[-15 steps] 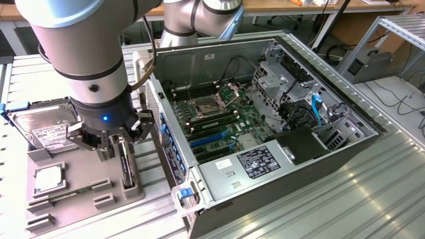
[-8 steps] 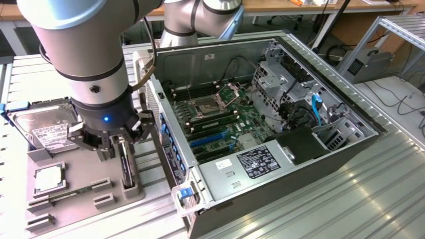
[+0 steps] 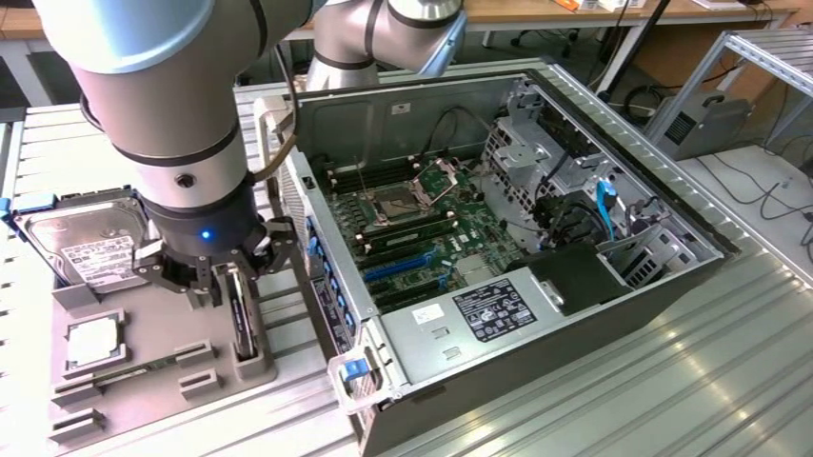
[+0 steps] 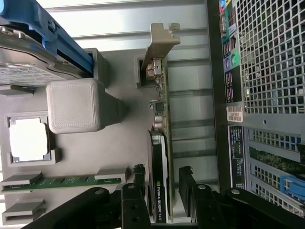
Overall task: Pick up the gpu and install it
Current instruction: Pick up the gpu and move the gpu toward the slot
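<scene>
Wrist view shows the gpu (image 4: 157,157) standing on edge in a slot along the grey tray's (image 4: 119,138) edge nearest the computer case (image 4: 267,57). Its silver bracket is at the far end, and its near end is cut off behind the gripper (image 4: 161,175). The jaws stand apart, one finger on each side of the card, seemingly without pinching it, though contact is hard to judge.

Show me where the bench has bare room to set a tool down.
Bare ribbed table lies between the computer case and the exterior view's lower right edge. Crowded: the grey fixture holding the hard drive, chip and gpu, with the gripper, jaws open, straddling the gpu.
</scene>
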### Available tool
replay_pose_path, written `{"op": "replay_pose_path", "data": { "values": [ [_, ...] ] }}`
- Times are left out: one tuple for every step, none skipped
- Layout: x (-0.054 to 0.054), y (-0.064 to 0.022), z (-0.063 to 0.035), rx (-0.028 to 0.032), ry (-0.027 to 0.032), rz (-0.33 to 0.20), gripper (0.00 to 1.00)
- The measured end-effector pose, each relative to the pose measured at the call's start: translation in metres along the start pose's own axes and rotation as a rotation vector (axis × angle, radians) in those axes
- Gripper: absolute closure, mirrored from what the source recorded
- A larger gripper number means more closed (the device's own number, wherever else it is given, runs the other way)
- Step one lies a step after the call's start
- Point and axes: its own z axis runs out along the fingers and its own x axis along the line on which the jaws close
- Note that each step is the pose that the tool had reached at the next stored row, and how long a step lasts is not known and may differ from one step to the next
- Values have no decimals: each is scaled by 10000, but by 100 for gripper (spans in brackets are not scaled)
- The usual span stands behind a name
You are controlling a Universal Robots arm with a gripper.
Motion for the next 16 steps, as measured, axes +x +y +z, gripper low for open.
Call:
{"op": "replay_pose_path", "data": {
  "values": [
    [0,1,10,0,0,0,58],
    [1,2,21,0,0,0,58],
    [1,3,32,0,0,1,58],
    [2,5,51,1,1,1,58],
    [3,7,70,1,1,1,58],
    [3,9,83,1,1,0,58],
    [4,11,100,1,1,1,58],
    [4,13,113,0,0,0,58],
    [5,15,128,0,0,0,58],
    [5,17,139,0,1,0,58],
    [5,19,146,1,1,0,58],
    [6,22,152,2,2,1,58],
    [7,24,158,1,2,1,58],
    [7,26,165,1,1,1,58],
    [7,28,171,0,1,1,58],
    [8,29,177,1,0,1,58]
  ]
}}
